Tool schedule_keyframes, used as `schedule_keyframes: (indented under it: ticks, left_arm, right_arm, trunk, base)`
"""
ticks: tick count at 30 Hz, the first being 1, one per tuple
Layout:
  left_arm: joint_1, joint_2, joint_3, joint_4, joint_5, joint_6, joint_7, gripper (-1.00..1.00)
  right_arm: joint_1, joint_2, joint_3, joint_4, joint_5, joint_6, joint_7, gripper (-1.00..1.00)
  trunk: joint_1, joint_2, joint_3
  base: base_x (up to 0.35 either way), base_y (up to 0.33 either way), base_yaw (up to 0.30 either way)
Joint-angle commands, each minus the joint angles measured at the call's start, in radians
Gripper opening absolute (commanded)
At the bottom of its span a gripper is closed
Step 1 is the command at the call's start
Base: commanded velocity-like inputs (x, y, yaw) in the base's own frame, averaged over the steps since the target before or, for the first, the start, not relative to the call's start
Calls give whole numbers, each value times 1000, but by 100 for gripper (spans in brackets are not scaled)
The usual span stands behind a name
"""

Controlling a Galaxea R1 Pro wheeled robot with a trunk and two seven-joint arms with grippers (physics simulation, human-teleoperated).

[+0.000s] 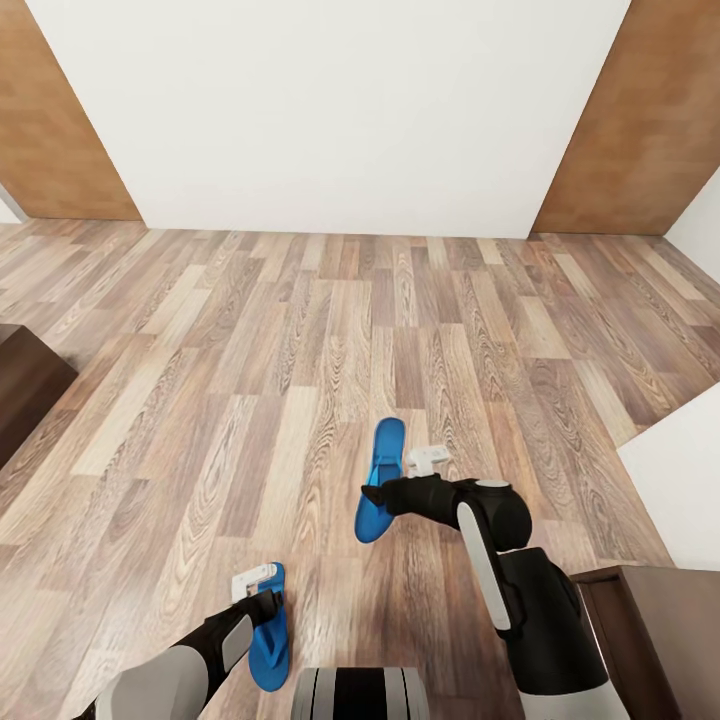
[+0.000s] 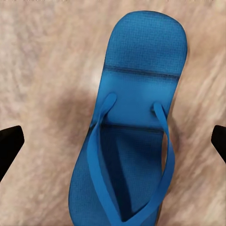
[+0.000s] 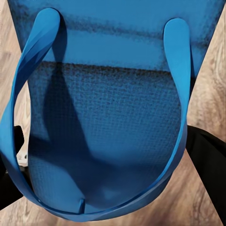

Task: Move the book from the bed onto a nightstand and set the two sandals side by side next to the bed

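Observation:
Two bright blue sandals are in view above the wood-plank floor. My right gripper (image 1: 374,497) is shut on the sides of the farther sandal (image 1: 383,462). In the right wrist view this sandal (image 3: 113,136) is very close, with a dark finger (image 3: 207,165) against each side. The nearer sandal (image 1: 270,645) lies flat on the planks by my left gripper (image 1: 262,603). In the left wrist view that sandal (image 2: 136,127) rests strap-up between the wide-apart fingertips (image 2: 9,146), untouched, so the left gripper is open. The book is out of view.
A glossy dark brown cabinet (image 1: 650,620), likely a nightstand, stands at the lower right beside a white surface (image 1: 680,480). Another dark wooden piece (image 1: 25,385) juts in at the left edge. White wall (image 1: 340,110) and brown panels (image 1: 60,120) close off the far side.

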Motion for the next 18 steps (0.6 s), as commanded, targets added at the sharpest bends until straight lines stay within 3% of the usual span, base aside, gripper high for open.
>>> schedule_keyframes:
  ticks: [1, 7, 18]
  left_arm:
    - [0, -1, 6, -1, -9, 1, 2, 100]
    - [0, -2, 6, -1, -9, 1, 2, 100]
    - [0, -3, 6, -1, -9, 1, 2, 100]
  right_arm:
    - [0, 1, -7, -1, -6, 5, 0, -100]
    - [-1, 2, -34, -1, -26, 5, 1, -100]
    - [-3, 1, -41, -1, -32, 5, 1, -100]
  trunk:
    - [0, 0, -1]
    - [0, 0, -1]
    - [1, -1, -8]
  base:
    - [0, 0, 0]
    - [0, 0, 0]
    - [0, 0, 0]
